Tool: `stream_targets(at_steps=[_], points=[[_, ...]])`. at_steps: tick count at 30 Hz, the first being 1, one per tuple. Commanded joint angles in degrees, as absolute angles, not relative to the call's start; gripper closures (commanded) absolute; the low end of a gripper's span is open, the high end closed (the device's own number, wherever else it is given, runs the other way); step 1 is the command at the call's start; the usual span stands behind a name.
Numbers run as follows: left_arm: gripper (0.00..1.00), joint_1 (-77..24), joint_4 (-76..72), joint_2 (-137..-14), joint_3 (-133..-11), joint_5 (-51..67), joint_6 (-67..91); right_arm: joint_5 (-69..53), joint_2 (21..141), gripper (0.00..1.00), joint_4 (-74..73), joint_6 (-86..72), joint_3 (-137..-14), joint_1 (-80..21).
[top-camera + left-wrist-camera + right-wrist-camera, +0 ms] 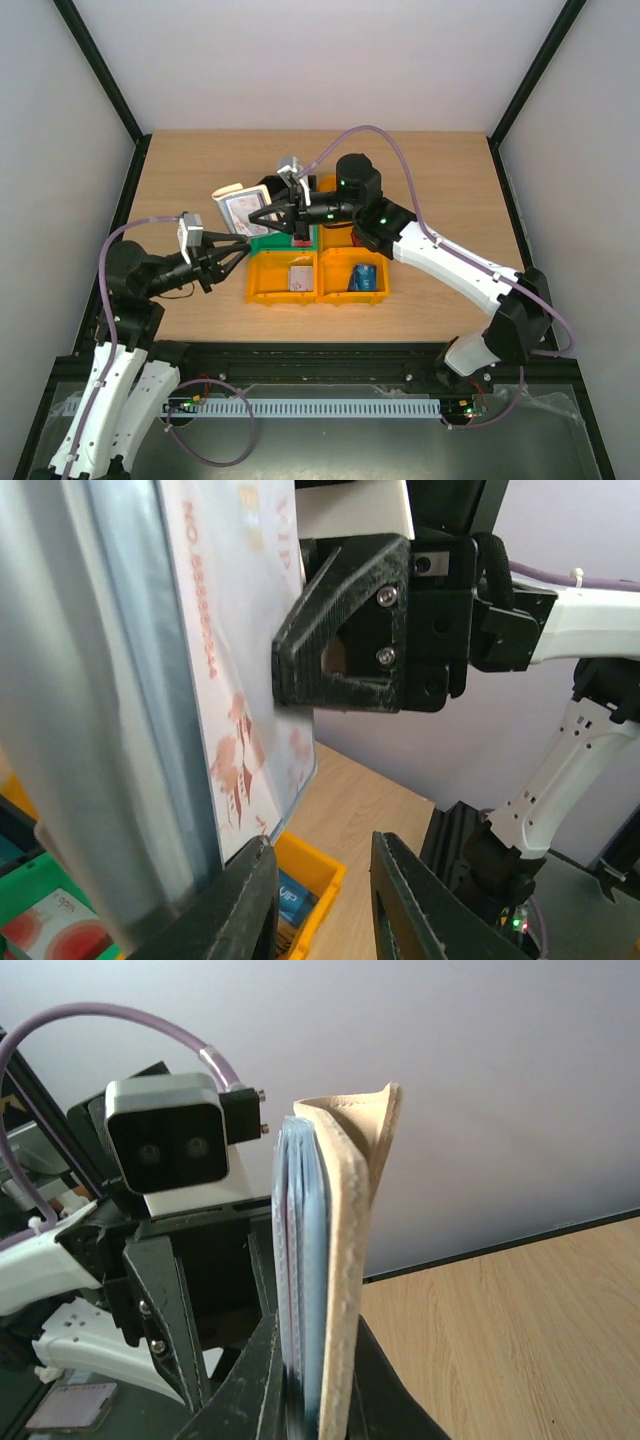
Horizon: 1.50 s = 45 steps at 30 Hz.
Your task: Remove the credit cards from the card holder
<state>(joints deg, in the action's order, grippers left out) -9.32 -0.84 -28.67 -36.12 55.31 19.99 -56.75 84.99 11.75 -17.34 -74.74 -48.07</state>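
Note:
My right gripper (258, 215) is shut on the card holder (233, 208) and holds it upright above the bins. In the right wrist view the card holder (348, 1230) stands edge-on between the fingers, its tan edge to the right. Bluish plastic pockets (295, 1240) are packed inside it. In the left wrist view the card holder (130, 680) fills the left side, and a white-pink card (245, 670) shows through its clear pocket. My left gripper (325, 880) is open just below the holder's lower corner, and nothing lies between its fingers (410, 905).
Two orange bins (262, 283) (335, 290) sit side by side below the holder, with a white-pink card (300, 277) in one and a blue card (365, 278) in the other. A green bin (268, 242) lies behind them. A black frame edges the table.

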Motion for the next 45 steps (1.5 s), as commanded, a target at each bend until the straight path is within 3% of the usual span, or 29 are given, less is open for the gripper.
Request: stream_targets(at_steps=[1,6,13,18,28,36,42,45], points=[[0.71,-9.4,-5.22,-29.69,-35.87,52.49,23.67,-65.48,85.06,0.98,14.73,-15.35,-76.58,-48.87],[0.69,-9.16,-3.29,-29.14,-35.95,50.52,21.38,-73.72,84.73,0.98,10.42,-11.05,-77.98,-48.86],[0.66,-8.67,-0.69,-29.85,-37.68,50.05,18.8,-76.4,83.81,0.98,7.28,-7.56,-78.42,-48.76],[0.64,-8.44,4.08,-29.77,-38.23,47.62,14.76,-74.57,81.83,0.98,5.7,-6.61,-78.51,-47.55],[0.62,-9.32,7.94,-31.26,-38.09,47.27,13.73,-75.36,82.4,0.98,22.12,-19.01,-76.69,-48.52],[0.6,-9.38,1.73,-31.19,-38.28,49.68,15.73,-71.3,82.24,0.98,15.11,-13.04,-76.46,-49.92],[0.66,-9.66,2.97,-30.95,-39.83,52.72,14.56,-65.11,82.72,0.98,10.54,-8.11,-77.24,-50.76],[0.6,-9.06,8.38,-29.9,-40.32,52.06,10.44,-68.03,83.13,0.98,9.79,-8.01,-78.63,-50.0]])
